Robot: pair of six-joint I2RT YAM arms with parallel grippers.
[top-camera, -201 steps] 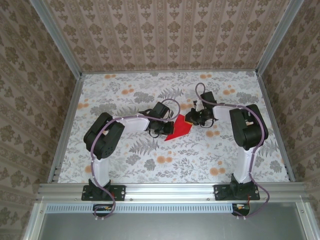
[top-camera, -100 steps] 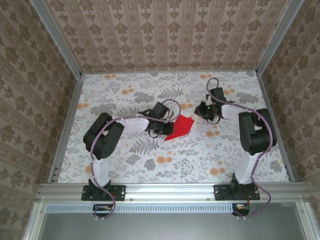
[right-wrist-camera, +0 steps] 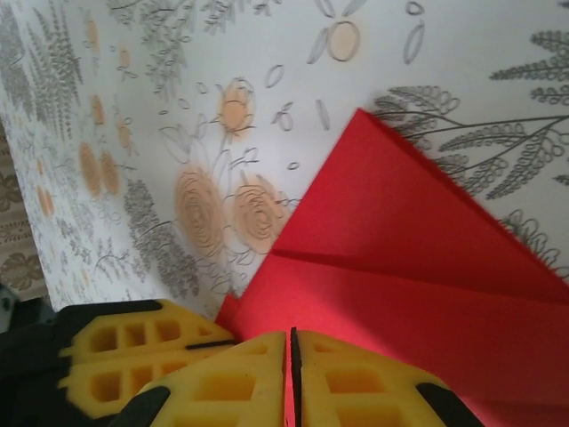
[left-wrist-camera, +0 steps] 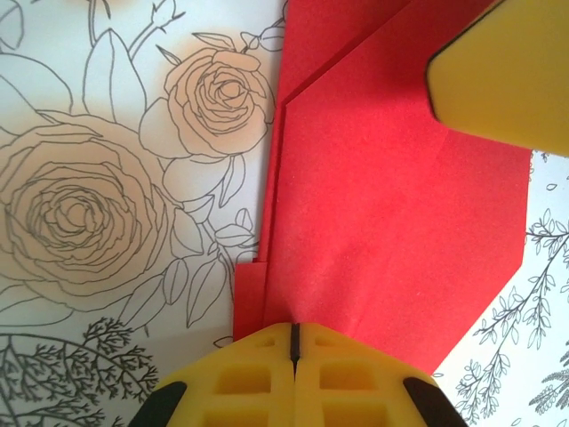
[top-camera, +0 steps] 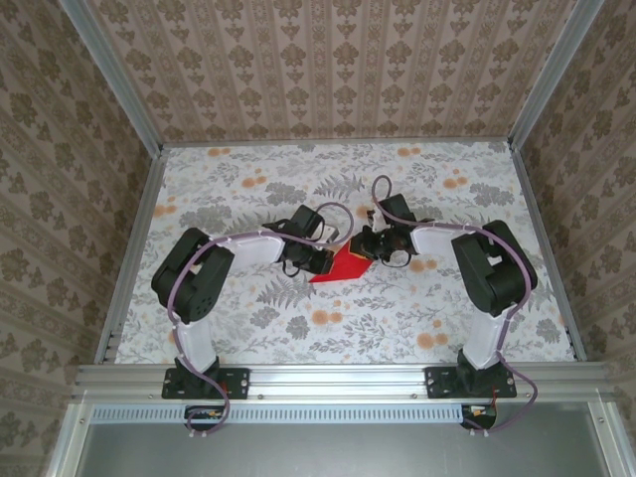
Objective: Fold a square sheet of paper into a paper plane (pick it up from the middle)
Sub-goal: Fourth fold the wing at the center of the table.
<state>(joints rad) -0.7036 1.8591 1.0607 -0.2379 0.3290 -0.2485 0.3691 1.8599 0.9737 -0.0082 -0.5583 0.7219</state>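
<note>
My jaws are at bottom centre, yellow pads pressed together with only a thin dark seam between them. The tips meet the near edge of the red sheet of paper; can't tell if any paper is pinched in the seam. The paper is folded and layered, spreading ahead and right of my jaws to a point up ahead. A crease line runs just beyond the tips. Just left of my jaws are the other arm's yellow pads, by the paper's corner. Floral tabletop ahead and left, with orange blooms.
</note>
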